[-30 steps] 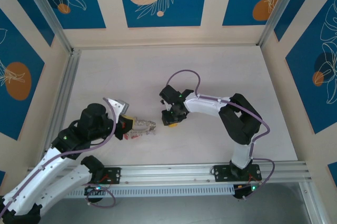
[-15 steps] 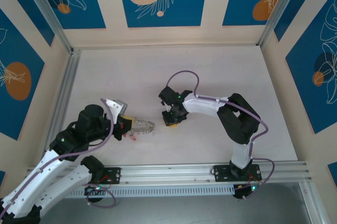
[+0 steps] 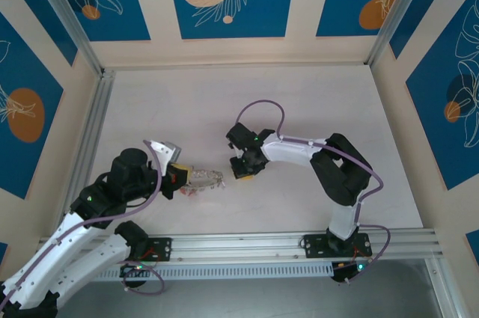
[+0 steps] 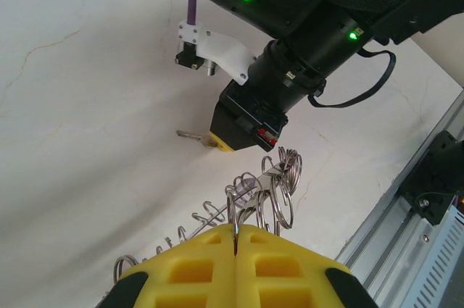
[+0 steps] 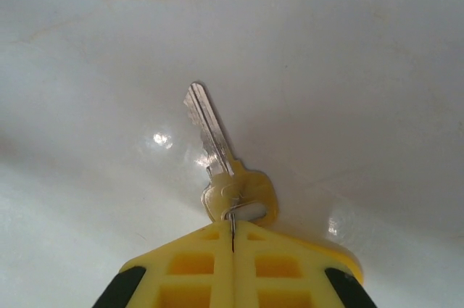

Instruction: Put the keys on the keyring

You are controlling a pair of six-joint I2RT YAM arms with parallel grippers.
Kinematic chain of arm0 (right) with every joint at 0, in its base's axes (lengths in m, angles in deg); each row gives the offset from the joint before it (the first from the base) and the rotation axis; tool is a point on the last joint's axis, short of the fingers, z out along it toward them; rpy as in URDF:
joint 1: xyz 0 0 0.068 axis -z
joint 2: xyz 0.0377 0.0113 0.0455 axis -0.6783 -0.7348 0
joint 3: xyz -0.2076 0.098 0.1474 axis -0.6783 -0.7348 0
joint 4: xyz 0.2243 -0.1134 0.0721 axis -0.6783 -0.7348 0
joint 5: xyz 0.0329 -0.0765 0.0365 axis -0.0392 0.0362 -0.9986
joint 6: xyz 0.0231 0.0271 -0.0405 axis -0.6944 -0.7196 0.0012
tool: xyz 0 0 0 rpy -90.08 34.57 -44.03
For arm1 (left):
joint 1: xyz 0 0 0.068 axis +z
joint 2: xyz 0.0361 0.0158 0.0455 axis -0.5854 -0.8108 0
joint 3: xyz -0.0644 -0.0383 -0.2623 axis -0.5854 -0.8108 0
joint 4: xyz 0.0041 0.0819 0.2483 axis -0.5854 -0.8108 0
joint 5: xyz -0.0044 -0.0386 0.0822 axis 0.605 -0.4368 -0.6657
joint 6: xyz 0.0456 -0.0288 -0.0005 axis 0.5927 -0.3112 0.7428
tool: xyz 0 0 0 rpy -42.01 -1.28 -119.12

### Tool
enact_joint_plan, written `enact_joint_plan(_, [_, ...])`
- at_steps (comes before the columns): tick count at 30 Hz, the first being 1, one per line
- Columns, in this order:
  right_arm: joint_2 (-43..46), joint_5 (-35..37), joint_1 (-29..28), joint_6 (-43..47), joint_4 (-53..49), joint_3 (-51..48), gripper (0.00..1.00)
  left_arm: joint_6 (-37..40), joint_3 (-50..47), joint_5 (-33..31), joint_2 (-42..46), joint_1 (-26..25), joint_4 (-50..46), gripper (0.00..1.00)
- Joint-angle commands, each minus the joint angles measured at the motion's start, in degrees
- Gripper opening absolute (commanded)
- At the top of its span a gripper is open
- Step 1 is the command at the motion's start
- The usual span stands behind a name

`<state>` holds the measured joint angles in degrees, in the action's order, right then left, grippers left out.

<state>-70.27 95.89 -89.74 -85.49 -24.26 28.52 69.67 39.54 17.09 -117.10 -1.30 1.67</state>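
Left claw (image 4: 235,239), near left of the desk (image 3: 299,101): clenched, fingers (image 4: 196,272) pressed together on a wire of the keyring (image 4: 268,188). The keyring projects from the claw toward the right, its small loops fanned out. Whether it touches the desk cannot be told.

Right claw (image 3: 243,171), just right of the keyring and apart from it: clenched on the small wire loop at the yellow head of a key (image 5: 217,145). The key lies flat on the desk, blade pointing away from the claw.

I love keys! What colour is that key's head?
Gold head; the key shows best in right wrist view.
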Motion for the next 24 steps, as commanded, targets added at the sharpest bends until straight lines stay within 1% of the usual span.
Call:
enact_joint_plan(1, [7.4, -1.0, 0.0, 3.2, 4.8, -4.5, 0.0, 0.5, 0.6, -0.1, -0.4, 0.7, 0.8, 0.0])
enact_joint_plan(7, [25.2, -5.7, 0.4, 13.5, 12.3, -11.8, 0.0, 3.8, 2.5, 3.7, -2.8, 0.7, 1.7, 0.0])
enact_joint_plan(9, [31.9, -9.2, 0.5, 17.5, 13.9, -12.8, 0.0, 6.5, 3.1, 7.2, -3.2, 0.7, 3.2, 0.0])
enact_joint_plan(12, [38.7, -13.7, 1.2, 21.1, 14.2, -12.6, 0.0, 10.0, 3.7, 12.1, -2.9, 0.7, 6.5, 0.0])
enact_joint_plan(15, [42.1, -19.7, 3.0, 22.4, 12.6, -10.7, 0.0, 13.1, 5.5, 17.2, -4.1, 0.7, 8.9, 0.0])
enact_joint_plan(19, [44.3, -29.2, 5.0, 21.8, 12.1, -8.4, 0.0, 14.7, 9.5, 23.3, -9.2, 0.7, 9.9, 0.0])
enact_joint_plan(21, [44.9, -33.1, 5.5, 21.5, 12.6, -7.3, 0.0, 14.8, 11.2, 25.7, -11.6, 0.7, 10.4, 0.0])
enact_joint_plan(24, [45.8, -36.7, 5.5, 21.5, 13.6, -6.3, 0.0, 12.9, 12.6, 27.7, -13.4, 0.6, 13.7, 0.0])
